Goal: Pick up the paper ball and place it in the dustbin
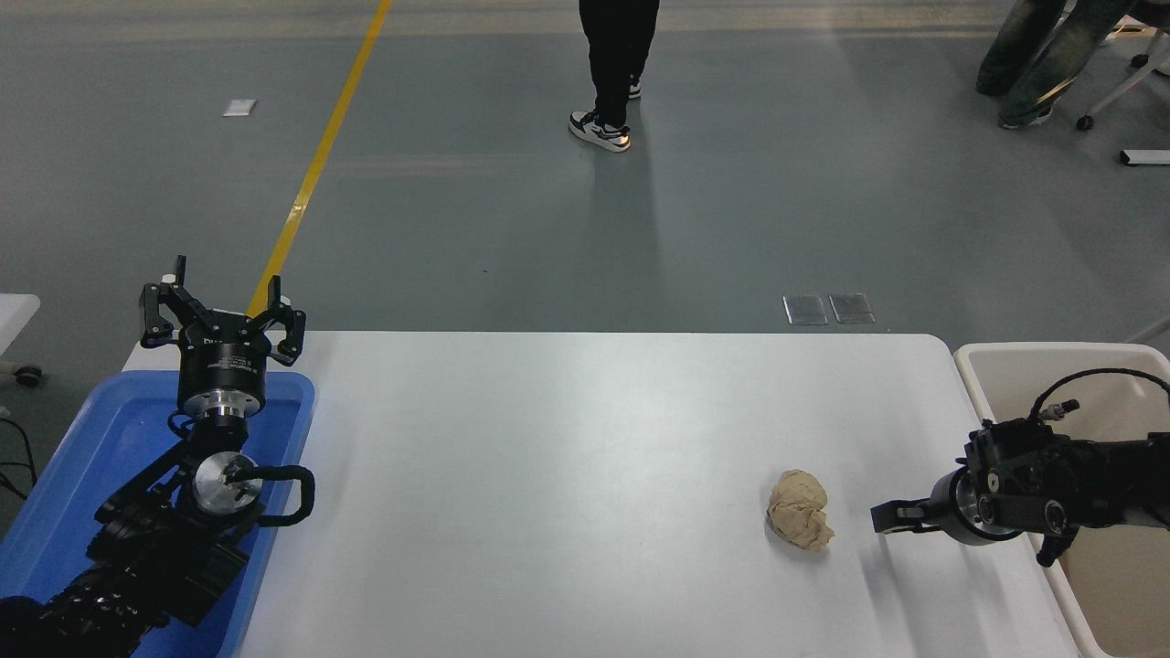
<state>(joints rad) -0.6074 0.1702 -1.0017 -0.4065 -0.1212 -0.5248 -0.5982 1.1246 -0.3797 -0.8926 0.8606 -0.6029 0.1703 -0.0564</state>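
The paper ball, a crumpled tan wad, lies on the white table towards its right front. My right gripper comes in from the right edge over the dustbin and points almost straight down. It is low over the table, a short gap to the right of the ball and not touching it. I see it edge-on. The dustbin, cream-white and deep, stands against the table's right end. My left gripper is parked, pointing level and away from me, open and empty, over the blue tray at the left.
A shallow blue tray sits at the table's left end under the left arm. A person's legs stand on the grey floor beyond the table. Another person's legs and a chair base are at the top right.
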